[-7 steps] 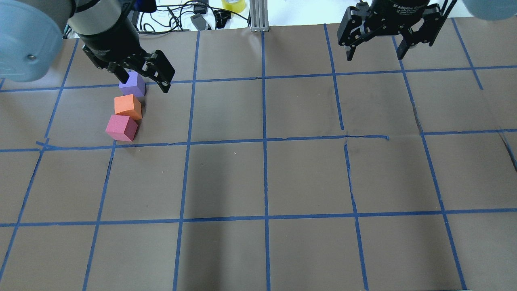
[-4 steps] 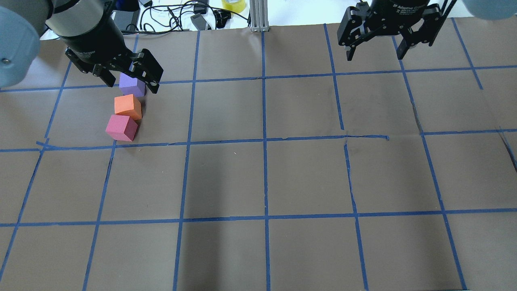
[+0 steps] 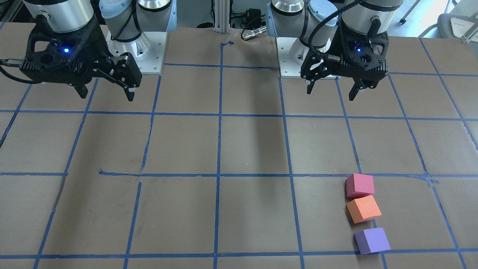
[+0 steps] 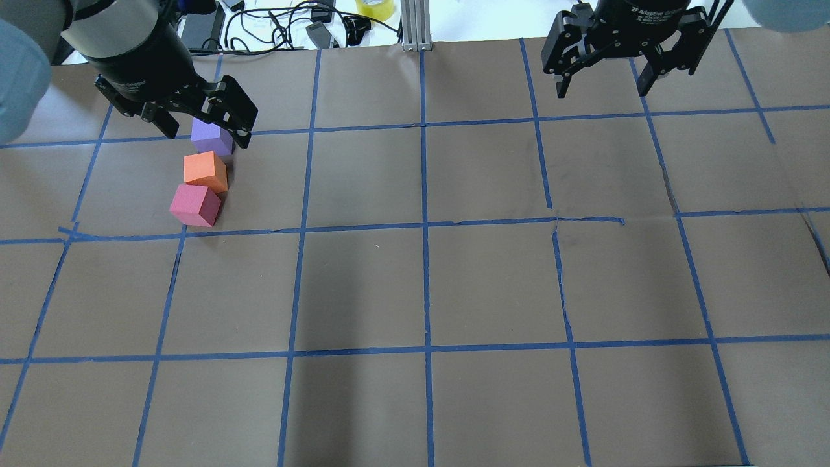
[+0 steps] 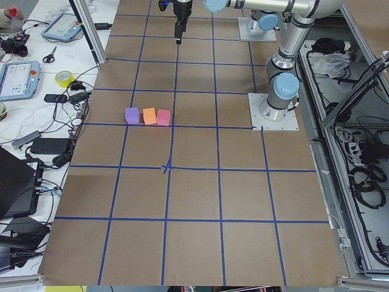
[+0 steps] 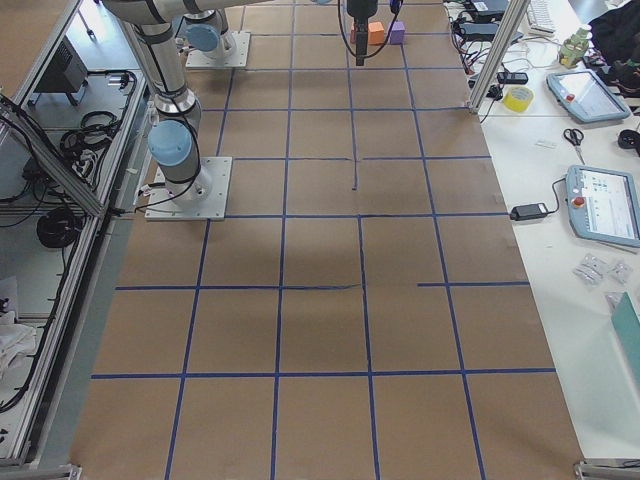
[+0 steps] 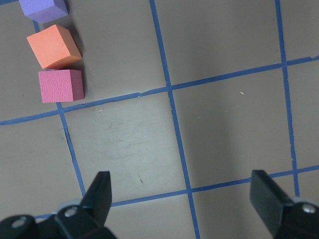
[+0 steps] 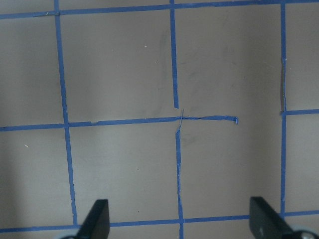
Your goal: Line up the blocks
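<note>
Three foam cubes lie in a row on the brown table: purple block (image 4: 211, 137), orange block (image 4: 205, 170), pinkish-red block (image 4: 193, 205). Orange and pinkish-red touch at a corner; purple sits a little apart. They also show in the front view as purple (image 3: 372, 241), orange (image 3: 363, 209) and pinkish-red (image 3: 359, 185), and in the left wrist view as purple, orange (image 7: 54, 46) and pinkish-red (image 7: 61, 85). My left gripper (image 4: 207, 136) is open and empty, raised above the table and back from the blocks (image 3: 330, 94). My right gripper (image 4: 601, 92) is open and empty, far from the blocks (image 3: 106, 96).
Blue tape lines (image 4: 425, 227) grid the table. Beyond its far edge are cables, a yellow tape roll (image 4: 375, 8) and an aluminium post (image 4: 415, 26). The arm bases (image 3: 134, 56) stand at the robot's side.
My left gripper, open high above the purple block a second ago, has drawn up and away from it toward the left. The blocks and the right gripper have not moved.
</note>
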Available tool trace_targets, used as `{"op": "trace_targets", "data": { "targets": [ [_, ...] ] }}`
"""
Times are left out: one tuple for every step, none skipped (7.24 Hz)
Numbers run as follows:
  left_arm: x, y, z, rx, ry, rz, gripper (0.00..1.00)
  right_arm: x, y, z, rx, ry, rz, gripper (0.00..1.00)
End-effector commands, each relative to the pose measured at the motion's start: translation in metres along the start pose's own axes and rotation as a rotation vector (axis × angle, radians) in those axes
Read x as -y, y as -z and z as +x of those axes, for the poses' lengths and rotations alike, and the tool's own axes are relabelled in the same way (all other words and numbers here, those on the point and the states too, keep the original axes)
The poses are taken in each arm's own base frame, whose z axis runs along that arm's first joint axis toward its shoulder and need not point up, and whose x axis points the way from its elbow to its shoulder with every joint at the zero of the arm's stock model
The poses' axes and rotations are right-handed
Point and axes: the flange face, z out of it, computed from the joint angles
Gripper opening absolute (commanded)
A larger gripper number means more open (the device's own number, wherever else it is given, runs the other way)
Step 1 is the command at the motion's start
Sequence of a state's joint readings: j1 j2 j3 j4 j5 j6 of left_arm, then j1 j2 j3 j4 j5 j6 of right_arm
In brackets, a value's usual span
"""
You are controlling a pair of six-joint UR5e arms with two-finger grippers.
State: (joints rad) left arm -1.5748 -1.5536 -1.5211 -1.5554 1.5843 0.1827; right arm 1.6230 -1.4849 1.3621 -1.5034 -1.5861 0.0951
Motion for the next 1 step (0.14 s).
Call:
{"op": "trace_targets", "data": {
  "targets": [
    [-0.0003, -0.0014, 0.0006, -0.003, 0.001, -0.003, 1.0, 0.0, 0.0, 0.0, 0.0, 0.0, 0.0, 1.0]
  ]
}}
